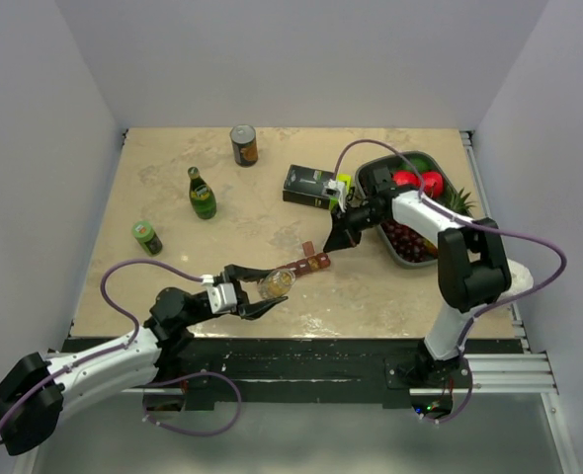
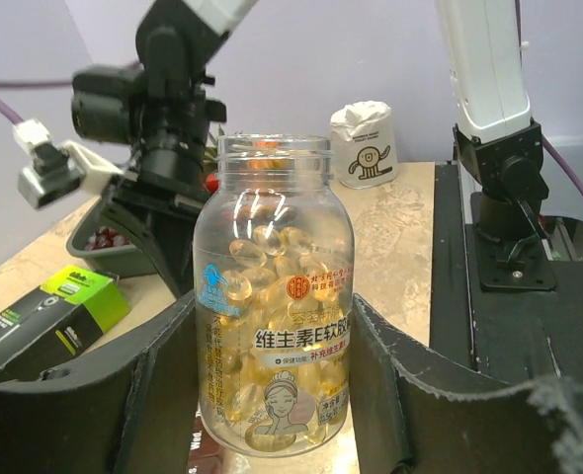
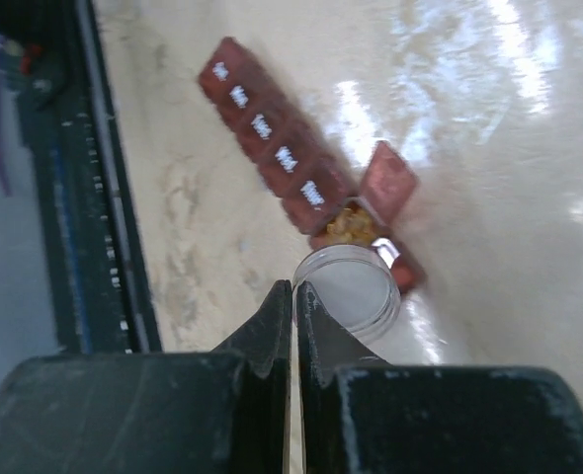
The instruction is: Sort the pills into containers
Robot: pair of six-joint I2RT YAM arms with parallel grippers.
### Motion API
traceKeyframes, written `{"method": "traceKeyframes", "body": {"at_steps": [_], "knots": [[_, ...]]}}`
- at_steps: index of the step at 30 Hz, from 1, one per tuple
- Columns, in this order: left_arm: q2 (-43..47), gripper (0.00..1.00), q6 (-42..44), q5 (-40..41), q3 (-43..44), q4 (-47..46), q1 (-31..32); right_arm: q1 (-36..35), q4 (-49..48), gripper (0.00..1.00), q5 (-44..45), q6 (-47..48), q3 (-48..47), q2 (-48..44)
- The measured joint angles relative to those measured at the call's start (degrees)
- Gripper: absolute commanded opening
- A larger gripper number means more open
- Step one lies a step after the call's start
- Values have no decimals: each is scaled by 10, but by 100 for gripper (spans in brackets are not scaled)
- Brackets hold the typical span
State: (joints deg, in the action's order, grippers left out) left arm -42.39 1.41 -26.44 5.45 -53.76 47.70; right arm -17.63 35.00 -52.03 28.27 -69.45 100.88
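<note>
A clear bottle (image 2: 272,227) full of yellow pills, uncapped, sits squeezed between the pads of my left gripper (image 2: 272,326). In the top view the bottle (image 1: 276,284) lies tilted at the left end of the dark red containers strip (image 1: 314,263). My right gripper (image 1: 333,243) hangs just right of the strip with its fingers closed on a small clear round thing. In the right wrist view the strip (image 3: 267,133) has one lid (image 3: 387,178) flipped up, yellow pills (image 3: 351,225) lie in that compartment, and the small clear round thing (image 3: 356,259) is right at my right fingertips (image 3: 293,291).
A green glass bottle (image 1: 202,193), a can (image 1: 244,145) and a small green can (image 1: 146,237) stand at the left and back. A black-and-green box (image 1: 311,185) lies beside the grey fruit tray (image 1: 406,261). A white cup (image 2: 366,143) stands behind.
</note>
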Motion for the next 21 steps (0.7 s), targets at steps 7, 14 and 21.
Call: {"method": "traceKeyframes", "body": {"at_steps": [7, 14, 21], "knots": [[5, 0, 8, 8, 7, 23, 0, -15, -4, 0, -112, -23, 87, 34], [3, 0, 12, 12, 11, 30, 0, -42, -30, 0, -171, -55, 148, 35], [4, 0, 12, 12, 12, 40, 0, -41, -116, 0, -201, -125, 187, 59]]}}
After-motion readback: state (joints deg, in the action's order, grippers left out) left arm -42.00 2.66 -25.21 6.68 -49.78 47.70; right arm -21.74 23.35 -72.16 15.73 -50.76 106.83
